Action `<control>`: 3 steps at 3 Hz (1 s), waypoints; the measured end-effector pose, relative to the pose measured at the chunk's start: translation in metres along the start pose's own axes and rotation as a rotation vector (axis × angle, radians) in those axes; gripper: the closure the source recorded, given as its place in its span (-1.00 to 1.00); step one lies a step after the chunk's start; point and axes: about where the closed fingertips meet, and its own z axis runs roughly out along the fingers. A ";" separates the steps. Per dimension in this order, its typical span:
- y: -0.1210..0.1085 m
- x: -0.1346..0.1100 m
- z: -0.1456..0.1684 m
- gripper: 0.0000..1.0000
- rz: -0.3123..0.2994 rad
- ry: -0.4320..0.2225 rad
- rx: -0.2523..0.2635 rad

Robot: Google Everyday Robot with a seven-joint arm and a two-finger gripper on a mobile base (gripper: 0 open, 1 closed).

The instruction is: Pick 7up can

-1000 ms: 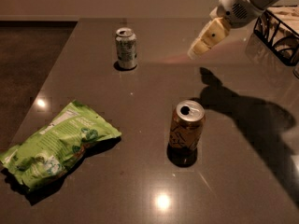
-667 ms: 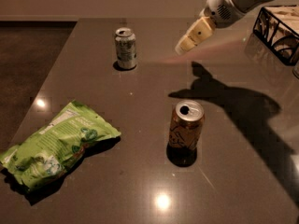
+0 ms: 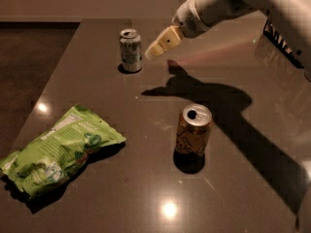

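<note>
Open and empty, your hand (image 3: 159, 46) hangs just right of the 7up can (image 3: 130, 50); the orange can (image 3: 193, 136) and green bag (image 3: 58, 152) lie lower in frame.

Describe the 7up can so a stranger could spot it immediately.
On the dark table, look toward the far side, just left of the gripper. The 7up can stands there upright: silvery-white with green markings, unlike the nearer orange-brown can.
</note>
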 end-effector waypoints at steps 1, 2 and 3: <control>0.014 -0.013 0.037 -1.00 0.001 -0.023 -0.028; 0.015 -0.020 0.062 -1.00 0.015 -0.040 -0.022; 0.009 -0.024 0.075 -1.00 0.033 -0.054 -0.004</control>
